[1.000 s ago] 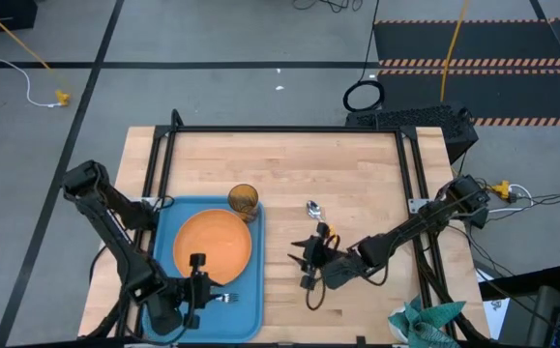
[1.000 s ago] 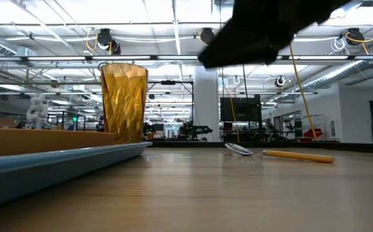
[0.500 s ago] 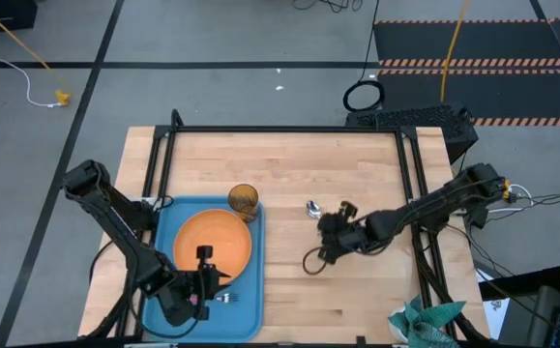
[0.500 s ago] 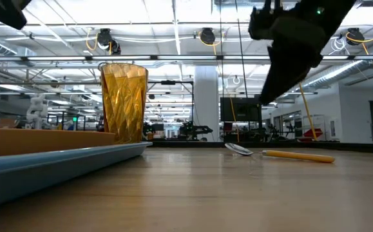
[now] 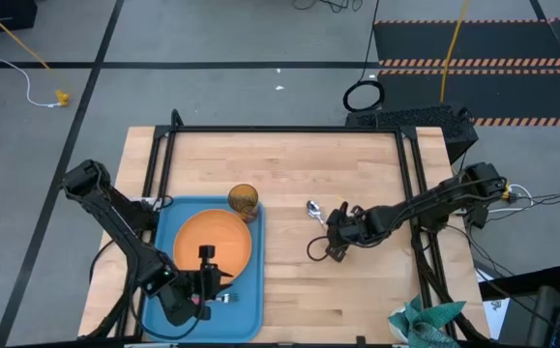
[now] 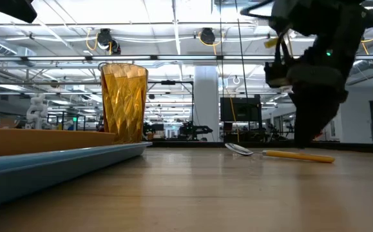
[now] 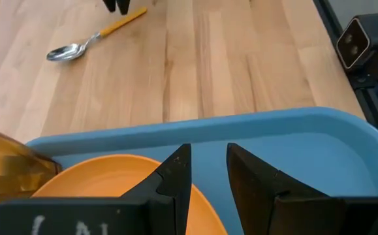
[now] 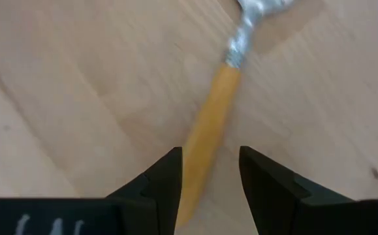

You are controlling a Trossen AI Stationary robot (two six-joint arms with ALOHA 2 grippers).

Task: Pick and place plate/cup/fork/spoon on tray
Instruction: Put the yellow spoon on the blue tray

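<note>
One piece left: the spoon

Three items sit on the tray (image 5: 162,290). The right gripper (image 8: 209,168), fingers parted, hangs over the spoon (image 5: 316,211) on bare table beside the tray. The handle lies between the fingers, bowl pointing away. Next, likely: lower and close. The left gripper (image 7: 206,171) waits open over the tray.

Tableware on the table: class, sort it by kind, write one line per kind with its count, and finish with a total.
Plate: 1, on the tray
Cup: 1, at the tray's far corner
Fork: 1, on the tray
Spoon: 1, on the bare wood, off the tray
Tray: 1
Total: 5
</note>
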